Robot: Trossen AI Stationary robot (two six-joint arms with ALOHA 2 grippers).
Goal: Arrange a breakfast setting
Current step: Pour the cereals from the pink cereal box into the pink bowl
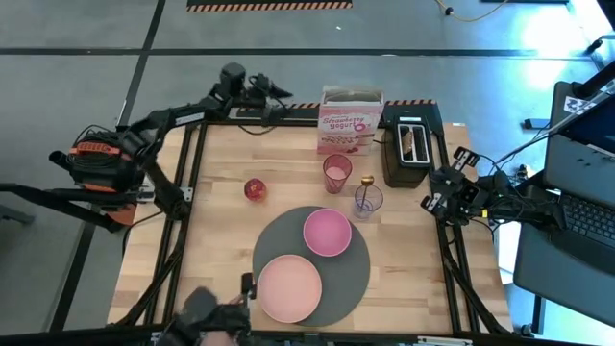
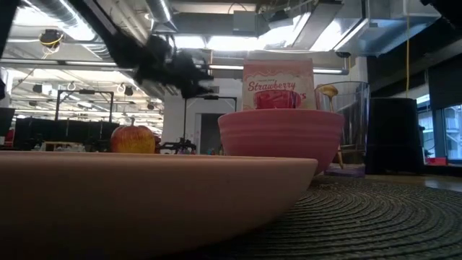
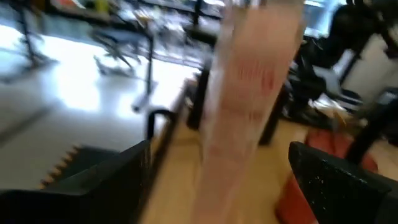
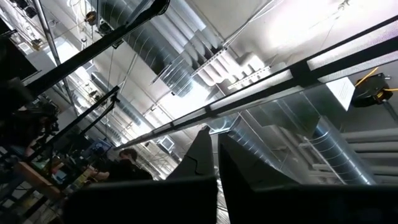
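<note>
The round dark-grey mat (image 1: 357, 274) lies at the table's near middle, with the pink bowl (image 1: 327, 232) and the larger pink plate (image 1: 288, 286) on it. Behind it stand the pink tumbler (image 1: 336, 173) and the clear glass (image 1: 368, 202), which has the small spoon (image 1: 368, 181) standing in it. The red apple (image 1: 255, 188) rests on the wood to the left. The cereal box (image 1: 350, 123) stands upright at the far edge. The brown toast (image 1: 413, 142) sticks into the toaster. My left gripper (image 1: 279, 93) is open and empty, left of the box, which shows ahead between its fingers (image 3: 219, 149). My right gripper (image 1: 432, 202) is shut and empty at the right edge, pointing up (image 4: 216, 146).
A black toaster (image 1: 396, 163) stands at the far right, next to the cereal box. A laptop (image 1: 577, 221) sits beyond the table's right edge. A dark camera mount (image 1: 207, 312) is at the near edge. Bare wood lies left of the mat around the apple.
</note>
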